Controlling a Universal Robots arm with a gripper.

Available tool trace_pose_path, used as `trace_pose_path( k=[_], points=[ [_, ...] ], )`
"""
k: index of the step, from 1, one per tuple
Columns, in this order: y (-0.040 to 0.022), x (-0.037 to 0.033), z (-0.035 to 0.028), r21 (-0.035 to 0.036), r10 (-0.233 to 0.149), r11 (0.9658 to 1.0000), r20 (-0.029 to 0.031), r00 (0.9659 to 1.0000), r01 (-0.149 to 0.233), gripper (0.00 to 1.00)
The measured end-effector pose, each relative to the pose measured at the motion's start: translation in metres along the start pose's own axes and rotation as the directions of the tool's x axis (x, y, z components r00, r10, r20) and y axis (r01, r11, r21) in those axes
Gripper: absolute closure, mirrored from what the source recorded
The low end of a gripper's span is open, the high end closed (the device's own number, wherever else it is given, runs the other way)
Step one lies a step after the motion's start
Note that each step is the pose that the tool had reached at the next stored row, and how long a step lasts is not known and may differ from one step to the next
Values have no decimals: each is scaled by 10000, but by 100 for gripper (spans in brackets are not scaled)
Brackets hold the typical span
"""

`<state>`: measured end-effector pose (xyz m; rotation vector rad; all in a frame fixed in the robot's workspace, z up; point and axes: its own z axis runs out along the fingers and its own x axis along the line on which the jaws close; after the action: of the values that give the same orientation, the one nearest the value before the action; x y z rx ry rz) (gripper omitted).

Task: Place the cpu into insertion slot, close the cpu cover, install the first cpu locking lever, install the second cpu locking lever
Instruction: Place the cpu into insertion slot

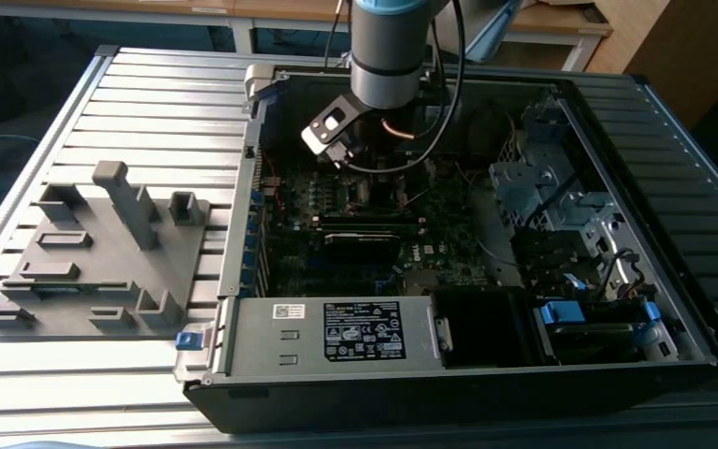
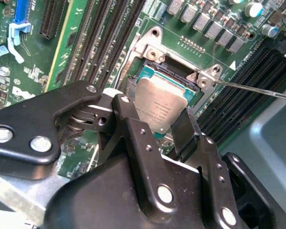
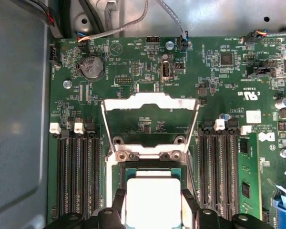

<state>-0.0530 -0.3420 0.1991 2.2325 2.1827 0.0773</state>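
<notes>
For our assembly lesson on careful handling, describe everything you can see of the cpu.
The cpu is a flat square chip with a dull silvery metal top and a teal-green edge, seen in both wrist views. The gripper clamps it between two black fingers on opposite sides, right over the insertion slot. Whether it sits fully down cannot be told. The cpu cover lies swung open, clear of it.

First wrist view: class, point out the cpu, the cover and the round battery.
cpu (image 3: 153,198), first wrist view, middle of its silver top.
cover (image 3: 150,100), first wrist view, the frame bar opposite its hinge.
battery (image 3: 92,67), first wrist view, centre of its round face.
</notes>
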Motion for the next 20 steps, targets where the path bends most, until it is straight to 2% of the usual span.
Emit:
trace_pose_path(
  k=[12,20],
  points=[
    [-6,37,41,3,-75,10000,-5,10000,75,46],
    [-13,38,65,2,-68,10000,-6,10000,68,46]
  ],
)
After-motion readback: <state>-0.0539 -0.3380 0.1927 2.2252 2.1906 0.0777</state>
